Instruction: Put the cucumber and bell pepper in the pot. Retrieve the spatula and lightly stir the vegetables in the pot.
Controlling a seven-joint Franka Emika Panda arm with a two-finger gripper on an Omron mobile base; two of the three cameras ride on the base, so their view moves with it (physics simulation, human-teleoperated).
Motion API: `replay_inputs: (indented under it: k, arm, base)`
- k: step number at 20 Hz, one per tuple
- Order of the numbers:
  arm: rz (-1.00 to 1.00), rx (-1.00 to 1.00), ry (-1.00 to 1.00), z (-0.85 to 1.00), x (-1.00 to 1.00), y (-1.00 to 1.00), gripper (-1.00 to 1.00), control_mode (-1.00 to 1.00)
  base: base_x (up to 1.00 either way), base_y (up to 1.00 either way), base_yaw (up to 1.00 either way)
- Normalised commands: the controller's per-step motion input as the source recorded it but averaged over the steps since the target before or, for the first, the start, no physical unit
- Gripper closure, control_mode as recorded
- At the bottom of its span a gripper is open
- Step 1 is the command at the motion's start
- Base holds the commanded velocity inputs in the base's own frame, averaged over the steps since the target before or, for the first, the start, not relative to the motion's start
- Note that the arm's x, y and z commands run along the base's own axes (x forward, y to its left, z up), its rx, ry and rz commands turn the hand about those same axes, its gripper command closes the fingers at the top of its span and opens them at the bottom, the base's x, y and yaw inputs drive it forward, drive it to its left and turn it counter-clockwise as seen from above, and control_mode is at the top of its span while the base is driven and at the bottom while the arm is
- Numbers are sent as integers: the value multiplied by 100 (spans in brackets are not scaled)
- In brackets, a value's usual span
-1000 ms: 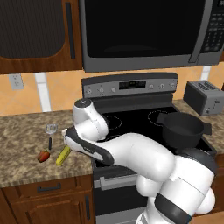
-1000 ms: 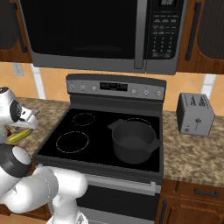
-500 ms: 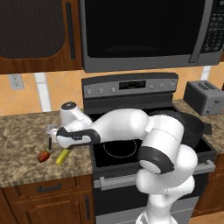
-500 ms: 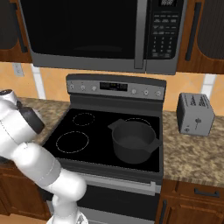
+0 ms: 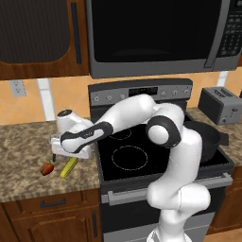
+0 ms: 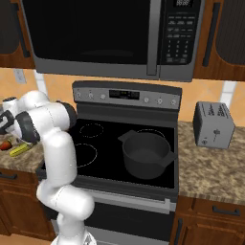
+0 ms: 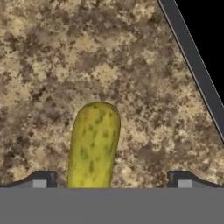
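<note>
Since earlier frame, arm swung further left off stove, hand now low over worktop (image 5: 23,156) above cucumber (image 5: 69,167). Gripper (image 7: 111,180) wide, empty; hand view shows cucumber lying between fingertips (image 7: 41,179), offset toward one side. Bell pepper (image 5: 47,168) just left of cucumber. Pot (image 6: 145,154) on stove, well right of cucumber, empty. Step in hand: grasp cucumber. Judgement: centre over it, descend straight, close across short axis, avoid nudging bell pepper.
</note>
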Motion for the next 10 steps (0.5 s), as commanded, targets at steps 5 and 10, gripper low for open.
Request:
replay_inputs:
  k: [5, 10]
  arm:
    - [-15, -3, 5, -26, 19, 17, -100, -100]
    - [-11, -6, 0, -24, 12, 9, -100, -100]
  base:
    - [0, 0, 0]
    - [0, 0, 0]
